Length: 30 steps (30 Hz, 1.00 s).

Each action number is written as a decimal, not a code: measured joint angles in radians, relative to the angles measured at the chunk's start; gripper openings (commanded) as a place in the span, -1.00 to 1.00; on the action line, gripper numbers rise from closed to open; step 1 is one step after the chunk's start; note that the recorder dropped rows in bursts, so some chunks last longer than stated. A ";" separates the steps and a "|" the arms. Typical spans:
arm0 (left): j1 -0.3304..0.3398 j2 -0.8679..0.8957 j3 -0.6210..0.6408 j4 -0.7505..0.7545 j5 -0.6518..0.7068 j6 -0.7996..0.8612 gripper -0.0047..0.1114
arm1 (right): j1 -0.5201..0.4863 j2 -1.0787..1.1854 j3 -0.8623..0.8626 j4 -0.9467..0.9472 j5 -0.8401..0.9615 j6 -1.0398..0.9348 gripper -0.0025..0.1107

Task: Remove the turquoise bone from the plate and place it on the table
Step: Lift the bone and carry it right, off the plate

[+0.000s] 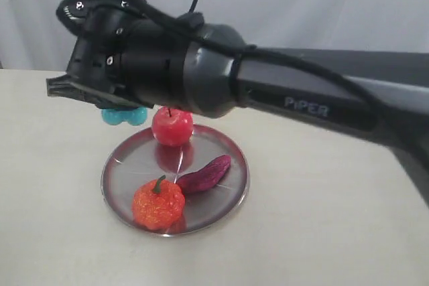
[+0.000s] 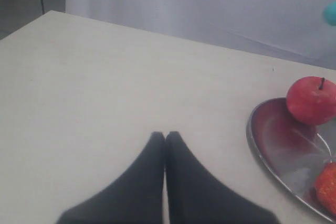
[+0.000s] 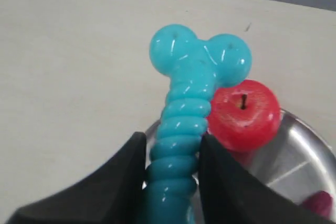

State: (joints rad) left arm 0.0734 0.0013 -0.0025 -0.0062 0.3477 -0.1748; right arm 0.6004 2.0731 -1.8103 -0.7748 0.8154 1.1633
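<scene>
My right gripper (image 3: 170, 148) is shut on the ribbed shaft of the turquoise bone (image 3: 184, 114), whose knobbed end sticks out past the fingertips. In the exterior view the right gripper (image 1: 100, 95) hangs above the far left rim of the silver plate (image 1: 221, 192), and only the bone's knobs (image 1: 124, 116) show beneath it, clear of the plate. The bone is a turquoise speck (image 2: 331, 13) at the edge of the left wrist view. My left gripper (image 2: 165, 135) is shut on nothing, over the bare beige table (image 2: 105, 77) beside the plate (image 2: 273, 140).
On the plate lie a red apple (image 1: 172, 126) at the far rim, a dark purple vegetable (image 1: 204, 173) in the middle and an orange pumpkin toy (image 1: 157, 203) near the front. The right arm crosses the view from the right. A white curtain hangs behind the table.
</scene>
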 measured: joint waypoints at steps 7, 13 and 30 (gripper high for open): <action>0.000 0.000 0.000 0.000 0.000 0.000 -0.92 | 0.000 -0.125 0.002 0.071 0.298 -0.269 -0.95; 0.000 0.000 0.000 0.000 0.000 0.000 -0.92 | -0.030 -0.265 0.162 0.076 0.305 -0.293 -0.95; 0.000 0.000 0.000 0.000 0.000 0.000 -0.92 | -0.368 -0.545 0.899 0.049 -0.281 -0.066 -0.95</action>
State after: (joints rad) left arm 0.0734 0.0013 -0.0025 -0.0062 0.3477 -0.1748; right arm 0.2323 1.5280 -0.9113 -0.7255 0.5339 1.0973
